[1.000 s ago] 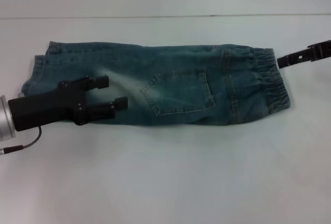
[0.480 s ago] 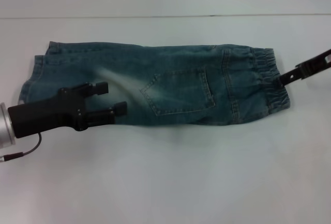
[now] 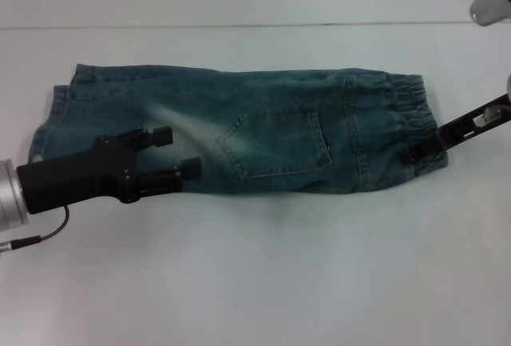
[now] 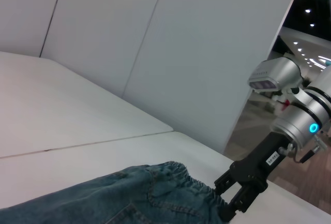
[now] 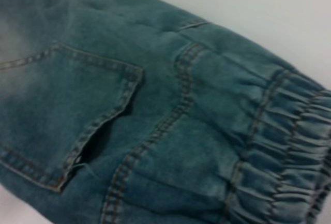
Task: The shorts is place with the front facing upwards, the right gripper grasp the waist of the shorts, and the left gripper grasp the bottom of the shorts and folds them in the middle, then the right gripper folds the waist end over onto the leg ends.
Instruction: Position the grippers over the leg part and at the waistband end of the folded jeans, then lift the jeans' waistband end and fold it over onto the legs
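Head view: right gripper sat at the waist of the shorts, near corner, fingers spread w/ nothing clamped. Left gripper hovered open over leg ends, holding nothing. Shorts lay flat on white table.

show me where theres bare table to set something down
Bare table spans the whole near side below the shorts, and a narrower strip lies beyond them. Crowded: the leg end, under the left pincer, open, and the waistband, where the right pincer sits.
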Controlling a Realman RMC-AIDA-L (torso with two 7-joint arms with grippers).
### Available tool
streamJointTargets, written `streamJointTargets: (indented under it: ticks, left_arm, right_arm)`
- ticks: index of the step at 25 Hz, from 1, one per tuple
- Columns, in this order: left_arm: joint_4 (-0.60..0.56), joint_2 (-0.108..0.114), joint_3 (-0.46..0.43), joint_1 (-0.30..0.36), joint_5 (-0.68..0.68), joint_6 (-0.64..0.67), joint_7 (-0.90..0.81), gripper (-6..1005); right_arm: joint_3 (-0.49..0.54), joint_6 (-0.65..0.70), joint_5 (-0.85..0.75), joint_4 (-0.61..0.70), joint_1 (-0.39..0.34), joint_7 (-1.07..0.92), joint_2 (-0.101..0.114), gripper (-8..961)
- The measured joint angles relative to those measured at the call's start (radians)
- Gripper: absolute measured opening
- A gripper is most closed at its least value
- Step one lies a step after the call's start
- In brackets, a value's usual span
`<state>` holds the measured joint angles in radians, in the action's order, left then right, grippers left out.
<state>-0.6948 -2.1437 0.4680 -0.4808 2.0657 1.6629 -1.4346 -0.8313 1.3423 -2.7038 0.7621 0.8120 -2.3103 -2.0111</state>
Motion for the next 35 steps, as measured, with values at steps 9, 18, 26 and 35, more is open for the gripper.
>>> streamJointTargets:
  ticks: [9,18,26,35]
  left_arm:
    - [0.016,-0.005,0.003,-0.002,0.005,-0.007,0.006,933]
    - [0.025,-0.005,0.003,0.001,0.005,-0.007,0.008,932]
    - [0.025,-0.005,0.003,0.0,-0.001,-0.006,0.008,917]
    - [0.072,-0.018,-0.003,-0.012,-0.119,-0.091,0.041,891]
  right_arm:
    - [-0.005,-0.024,0.0,-0.004,-0.002,0.046,-0.02,773]
    - [-0.005,-0.01,0.005,0.001,-0.004,0.087,-0.026,421]
    - [0.002,-0.004,0.006,0.004,-0.008,0.112,-0.026,154]
    - [0.006,0.058,0.046,0.083,-0.02,0.116,-0.022,92]
